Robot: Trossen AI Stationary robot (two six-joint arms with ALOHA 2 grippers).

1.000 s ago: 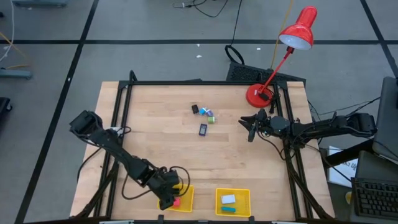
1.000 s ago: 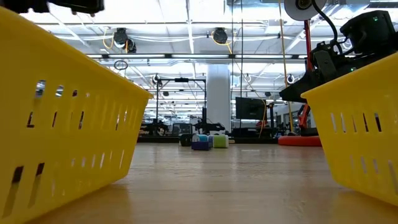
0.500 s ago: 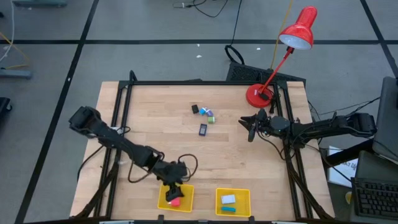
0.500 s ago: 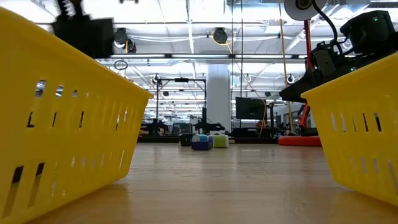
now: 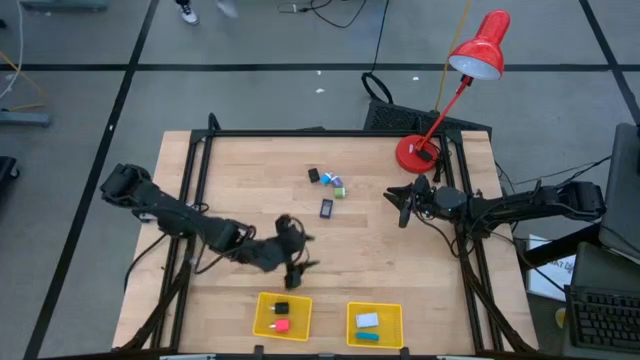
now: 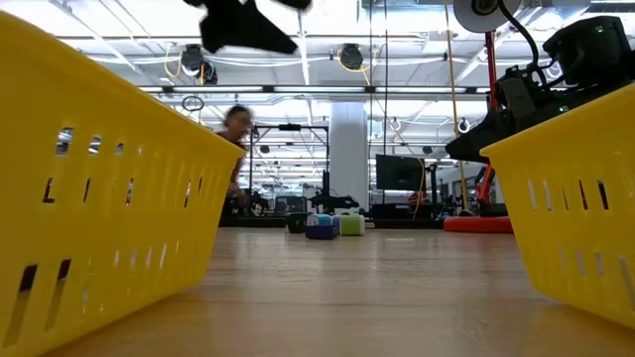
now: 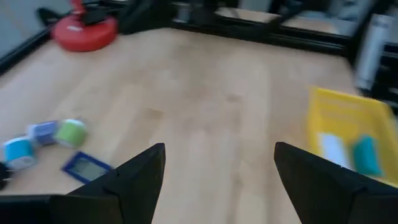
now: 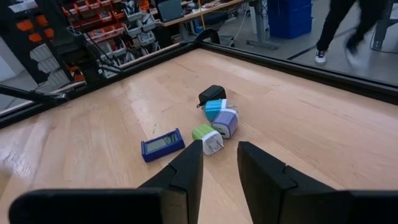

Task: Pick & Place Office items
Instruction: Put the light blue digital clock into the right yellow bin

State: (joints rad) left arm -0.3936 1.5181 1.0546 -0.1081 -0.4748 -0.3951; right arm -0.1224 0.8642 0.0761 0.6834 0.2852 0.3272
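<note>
My left gripper [image 5: 297,258] is wide open and holds nothing; in the left wrist view my two dark fingers [image 7: 140,177] stand far apart over bare wood. It hangs above the middle of the bench [image 5: 250,190], just behind the left yellow tray [image 5: 265,303]. In this tray lie a black item [image 5: 283,308] and a pink-red item [image 5: 281,325]. The right yellow tray [image 5: 352,312], also at the front edge, carries a white item [image 5: 367,320] and a teal item [image 5: 369,337].

My right gripper [image 5: 404,205] waits near the right edge with the fingers nearly closed, holding nothing.

The other office items [image 5: 329,186] sit in a small group near the back middle of the bench: a black plug [image 8: 211,94], a light blue one [image 8: 214,107], a purple one [image 8: 225,122], a green-and-white one [image 8: 207,138], and a dark blue flat device [image 8: 161,144] a little apart.

In the low view the tray walls cut off most of the bench, and my left gripper is blurred. A blurred person [image 6: 236,127] is in the room behind.
</note>
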